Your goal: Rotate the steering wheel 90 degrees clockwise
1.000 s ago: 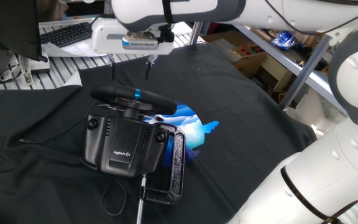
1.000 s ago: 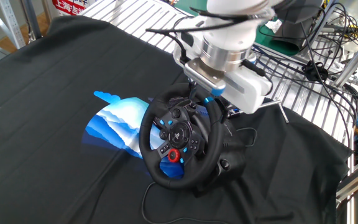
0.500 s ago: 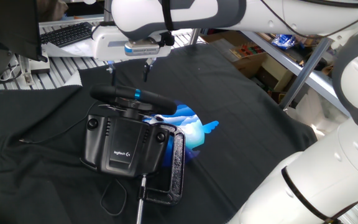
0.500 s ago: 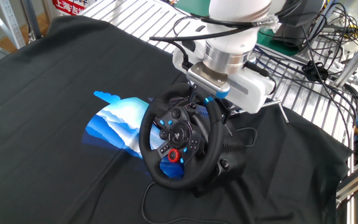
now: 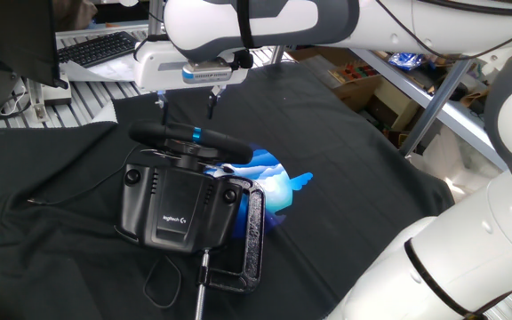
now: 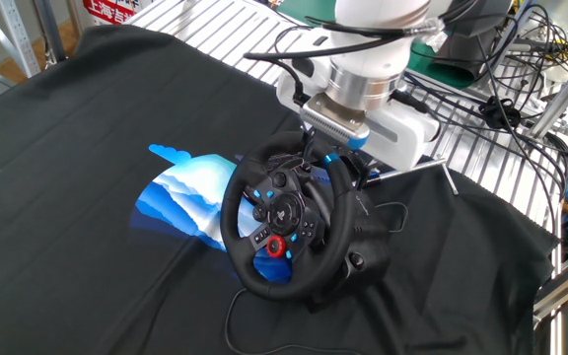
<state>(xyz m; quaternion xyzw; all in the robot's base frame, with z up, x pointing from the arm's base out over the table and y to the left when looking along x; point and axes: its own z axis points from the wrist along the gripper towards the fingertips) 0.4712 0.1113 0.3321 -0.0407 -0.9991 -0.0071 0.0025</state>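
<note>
The steering wheel [image 5: 189, 138] is a black rim seen edge-on with a light-blue stripe, standing above its black Logitech base [image 5: 179, 207]. In the other fixed view the wheel [image 6: 286, 223] faces the camera, with buttons and a red dial on its hub; the blue stripe sits at the rim's top. My gripper [image 5: 186, 107] hangs open just above the rim's top, one finger on each side of the stripe's line, touching nothing. In the other fixed view the gripper [image 6: 331, 150] is mostly hidden behind the rim's top edge.
A metal C-clamp [image 5: 245, 242] fixes the base to the table. A blue-and-white cloth [image 6: 190, 191] lies under the wheel on the black table cover [image 6: 87, 148]. A keyboard [image 5: 105, 46] and wire racks with cables stand behind.
The gripper has lowered slightly and come a little closer to the wheel's rim. The wheel has not turned.
</note>
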